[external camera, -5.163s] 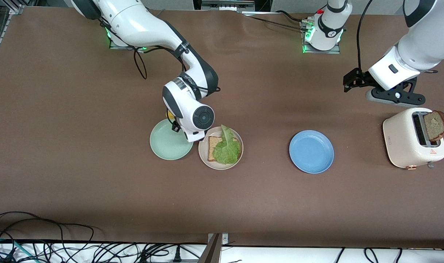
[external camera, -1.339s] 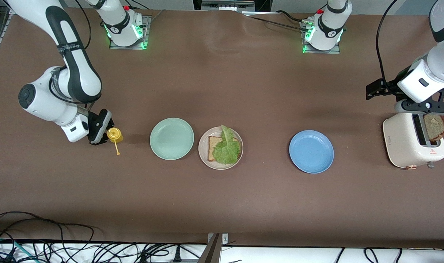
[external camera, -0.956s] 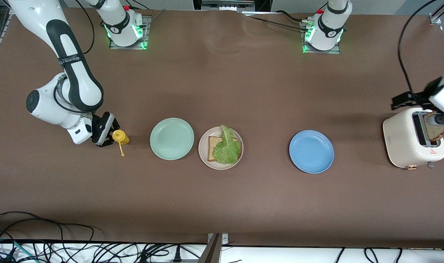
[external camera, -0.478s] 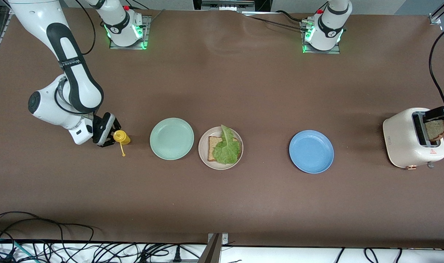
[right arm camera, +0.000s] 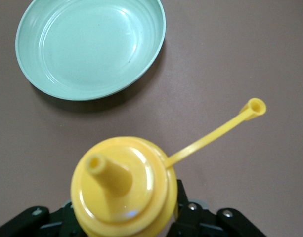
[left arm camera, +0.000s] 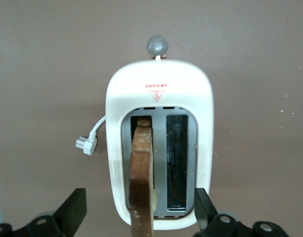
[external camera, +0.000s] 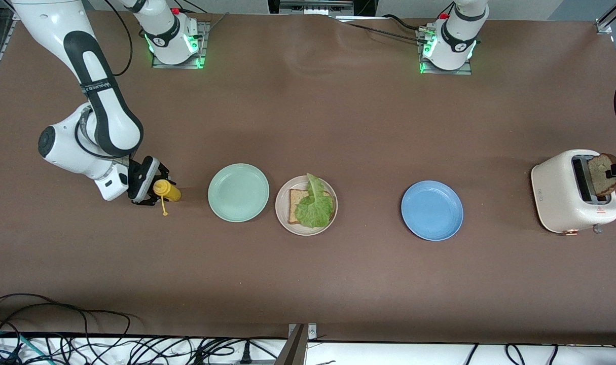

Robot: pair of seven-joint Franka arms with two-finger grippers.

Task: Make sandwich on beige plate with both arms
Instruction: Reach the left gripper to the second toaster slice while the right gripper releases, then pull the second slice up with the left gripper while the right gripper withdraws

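The beige plate [external camera: 282,217] sits near the middle of the table, carrying one wholemeal bread slice [external camera: 295,198] with a ruffled lettuce leaf [external camera: 315,205] laid over it; the sandwich lacks its top. The second bread slice [external camera: 601,174] stands upright in one slot of the cream toaster [external camera: 558,195] by the table's edge at the left arm's end.

The left gripper [left arm camera: 140,210] hangs over the toaster, its fingers spread wide on either side of the slice and not touching it, with nothing held. If it comes down off-centre a finger could strike the slot's rim or crumble the crust, and a weak pinch could drop the slice on the way across.

The right gripper [external camera: 148,186] is low at the right arm's end of the table, around a yellow squeeze bottle [external camera: 167,190] whose cap tether sticks out in the air; whether its fingers grip the bottle or have let go I cannot tell. A loose bottle could topple.

A mint green plate [external camera: 238,192] lies just beside the beige plate, and a blue plate [external camera: 432,210] lies between the beige plate and the toaster, under the slice's likely path.
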